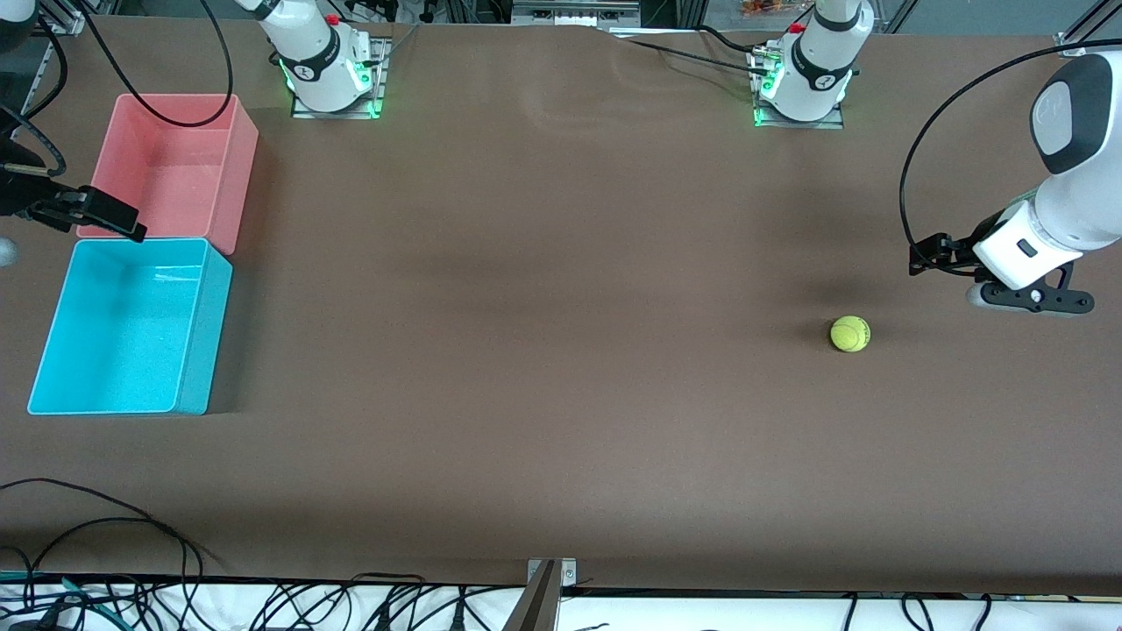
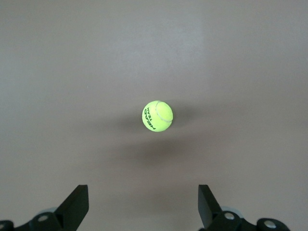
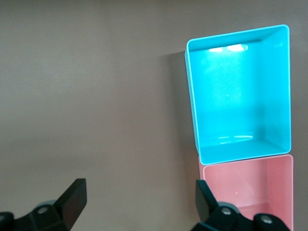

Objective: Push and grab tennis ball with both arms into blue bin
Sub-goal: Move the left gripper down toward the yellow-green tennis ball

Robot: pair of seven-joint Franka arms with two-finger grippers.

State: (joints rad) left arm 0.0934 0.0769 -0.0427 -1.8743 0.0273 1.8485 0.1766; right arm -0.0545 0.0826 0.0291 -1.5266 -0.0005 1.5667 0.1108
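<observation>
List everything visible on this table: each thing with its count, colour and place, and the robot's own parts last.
fuzzy yellow-green tennis ball: one, on the brown table, toward the left arm's end.
cyan-blue rectangular plastic bin: one, empty, right arm's end, nearer the front camera.
pink rectangular plastic bin: one, empty, beside the blue bin, farther.
left gripper: black, open, above the table beside the ball.
right gripper: black, open, over the table beside the bins.

The yellow-green tennis ball (image 1: pixel 849 334) lay on the table near the left arm's end. The blue bin (image 1: pixel 53 333) stood open at the right arm's end, touching a pink bin (image 1: pixel 245 158).
</observation>
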